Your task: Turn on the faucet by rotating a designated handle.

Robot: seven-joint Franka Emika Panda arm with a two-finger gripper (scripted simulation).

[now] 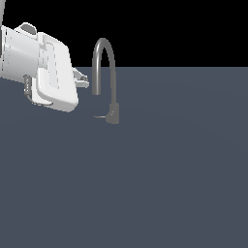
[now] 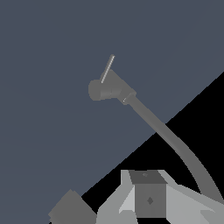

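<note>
Grey handle [image 1: 100,116] lies below the hand [image 1: 82,80], untouched; finger spread I cannot tell.

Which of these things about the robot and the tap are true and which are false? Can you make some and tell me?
1. The faucet has a tall curved spout. True.
2. The gripper is holding the handle. False: in the exterior view the gripper is up beside the spout, apart from the handle, which sticks out low at the base.
3. The handle is much thinner than the spout. True: in the wrist view it is a thin rod.
4. Water is running from the faucet. False: no water shows.
5. The handle sticks out toward the exterior view's right. False: it points to the exterior view's left.
</note>
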